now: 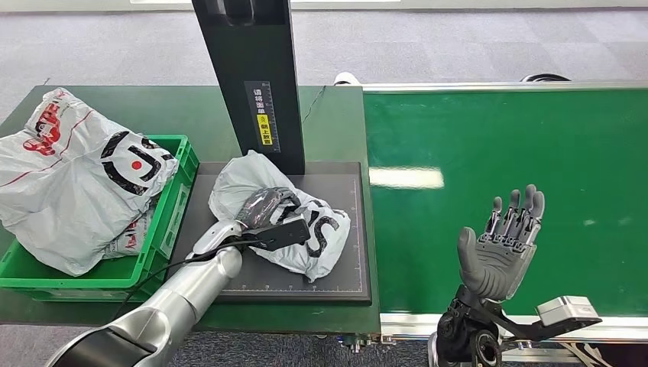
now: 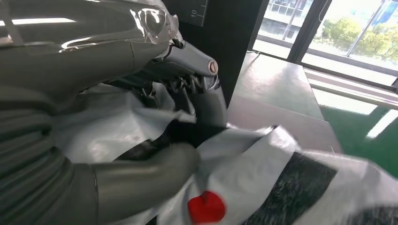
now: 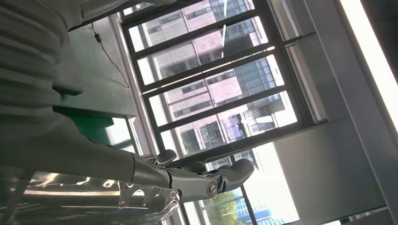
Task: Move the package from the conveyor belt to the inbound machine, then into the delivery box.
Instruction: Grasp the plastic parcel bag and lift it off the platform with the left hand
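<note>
The package [image 1: 306,229], a crumpled white plastic mailer with black lettering and a red dot, is lying on the dark platform of the inbound machine [image 1: 348,275], just in front of the machine's black upright column [image 1: 252,76]; the left hand [image 1: 264,210] is resting on top of it, its fingers curling down into the plastic and gripping the bag near its middle; in the left wrist view the thumb [image 2: 141,183] and the darker fingers [image 2: 206,93] are closing on a bunched fold of the package [image 2: 263,173] from both sides; the delivery box [image 1: 164,222], a green crate, is sitting just beside the platform on the robot's left, and other white bags [image 1: 69,176] are piling up in it above its rim; the right hand [image 1: 500,248] is hovering over the green conveyor belt [image 1: 535,138], well apart from the package, tilted upward, its fingers standing spread and holding nothing.
</note>
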